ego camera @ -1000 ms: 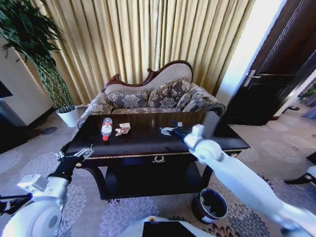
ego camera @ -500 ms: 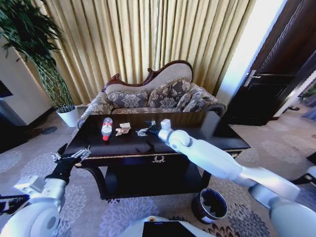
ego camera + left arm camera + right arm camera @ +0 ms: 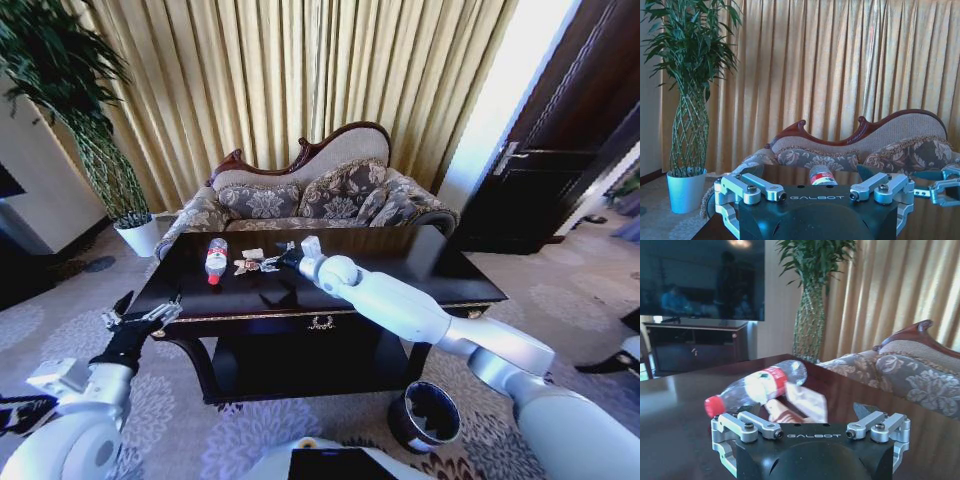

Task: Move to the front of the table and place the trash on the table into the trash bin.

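Trash, a bottle [image 3: 216,259] and wrapper [image 3: 249,262], lies on the table's [image 3: 400,285] far left, so the right gripper [image 3: 274,262] reaches across to the wrapper, fingers spread and empty, while the left gripper [image 3: 140,322] waits open off the table's corner.

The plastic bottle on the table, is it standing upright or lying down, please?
Lying on its side: the bottle rests flat on the table, red cap toward the front edge.

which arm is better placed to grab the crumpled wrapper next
Right. The right gripper is over the dark glossy table, open beside the crumpled whitish-pink wrapper; the left gripper hangs off the table's near corner.
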